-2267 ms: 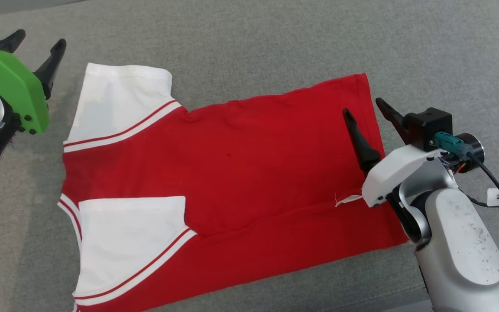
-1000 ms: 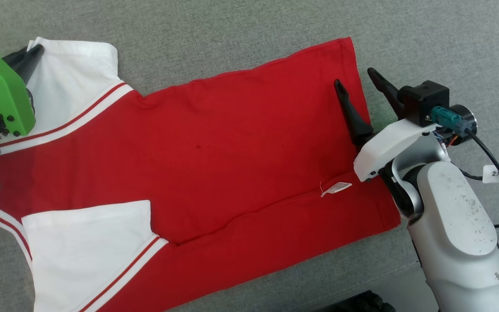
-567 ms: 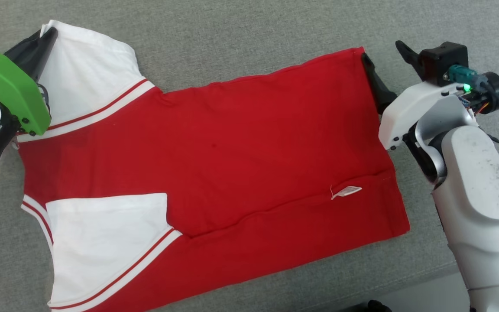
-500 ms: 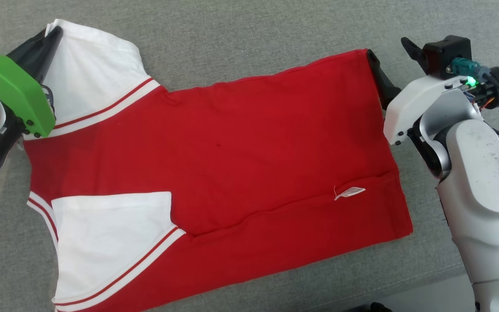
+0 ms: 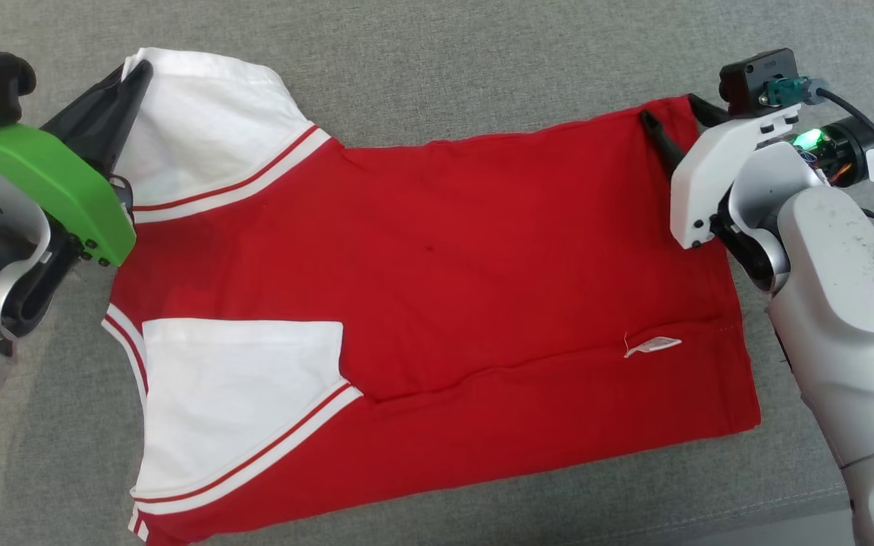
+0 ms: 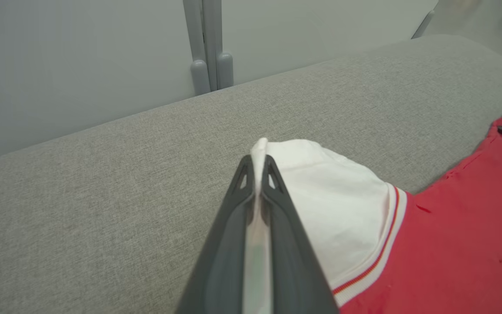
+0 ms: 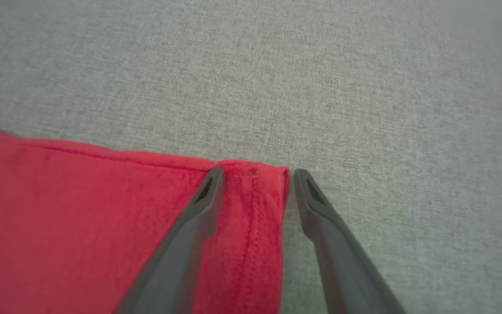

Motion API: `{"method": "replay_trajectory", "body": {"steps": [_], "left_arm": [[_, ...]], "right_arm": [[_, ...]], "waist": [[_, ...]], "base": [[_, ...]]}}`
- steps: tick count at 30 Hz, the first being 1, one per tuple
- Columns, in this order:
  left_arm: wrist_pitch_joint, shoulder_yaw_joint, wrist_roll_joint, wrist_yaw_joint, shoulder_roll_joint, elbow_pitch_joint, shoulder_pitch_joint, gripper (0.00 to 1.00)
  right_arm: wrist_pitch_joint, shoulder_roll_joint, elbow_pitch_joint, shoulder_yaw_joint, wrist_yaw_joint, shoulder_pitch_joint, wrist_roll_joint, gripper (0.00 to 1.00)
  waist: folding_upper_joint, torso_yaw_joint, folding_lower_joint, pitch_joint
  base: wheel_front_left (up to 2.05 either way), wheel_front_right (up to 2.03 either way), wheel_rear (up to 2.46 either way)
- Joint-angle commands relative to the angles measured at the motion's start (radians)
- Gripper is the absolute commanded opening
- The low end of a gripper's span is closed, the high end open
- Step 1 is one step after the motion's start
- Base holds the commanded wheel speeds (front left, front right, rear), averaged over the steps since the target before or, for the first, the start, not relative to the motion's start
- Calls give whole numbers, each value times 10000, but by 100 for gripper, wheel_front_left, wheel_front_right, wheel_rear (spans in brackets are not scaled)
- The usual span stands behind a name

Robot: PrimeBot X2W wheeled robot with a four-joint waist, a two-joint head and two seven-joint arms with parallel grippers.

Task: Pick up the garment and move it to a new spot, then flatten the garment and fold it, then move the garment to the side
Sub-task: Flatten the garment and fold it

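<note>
While the garment [image 5: 437, 265] lies spread across the middle of the grey fabric-covered bench [image 5: 482, 61], we get a clear look at it: a red shirt with white sleeves trimmed in red stripes, neck end toward the robot's left, hem toward its right. A long fold line runs across its near part, and a small white tag [image 5: 653, 346] sits on the red cloth right by that line. The near sleeve [image 5: 240, 394] lies flat on top of the red body; the far sleeve [image 5: 209, 129] juts out onto the bench.

Up on that far sleeve, the left hand [image 5: 133, 76] is clamped on its outer corner. In the left wrist view the two dark fingers [image 6: 277, 209] press together with a sliver of white cloth pinched between them.

Across at the hem, the right hand [image 5: 671, 110] sits at the far corner with its fingers [image 7: 190, 226] apart, gripping nothing. The right wrist view shows one finger over the red cloth and the other on bare grey just beside the edge, with the corner strip between them.

A green cover [image 5: 50, 182] caps the left wrist, and a black cable [image 5: 850, 114] trails off the right one.
</note>
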Motion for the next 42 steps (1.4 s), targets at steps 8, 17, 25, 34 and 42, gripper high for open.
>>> {"method": "replay_trajectory", "body": {"steps": [8, 17, 25, 34, 42], "left_arm": [[-413, -85, 119, 13, -155, 19, 320, 0], [-1266, -147, -78, 176, -119, -616, 1593, 0], [-2321, -237, -375, 976, 119, -1938, 4049, 0], [-3023, -382, -970, 1612, -56, -2550, 6242, 0], [-3267, -603, -1287, 1365, -689, -1728, 6900, 100]], "right_arm": [[-558, -177, 585, 248, -12, -373, 156, 0], [-2032, -159, 410, 193, -12, 620, 113, 0], [-2565, -364, -760, -233, -12, 2787, 459, 0], [-2343, -9, -2272, -1187, -12, 5045, 17, 0], [-2355, 561, -2838, -1833, -12, 6144, -388, 100]], "waist": [[0, 145, 0, -321], [0, 325, 0, -1401], [0, 609, 0, -2594], [0, 823, 0, -3252], [0, 836, 0, -3457]], "base": [[0, 0, 0], [0, 0, 0], [0, 0, 0], [0, 0, 0], [0, 0, 0]]}}
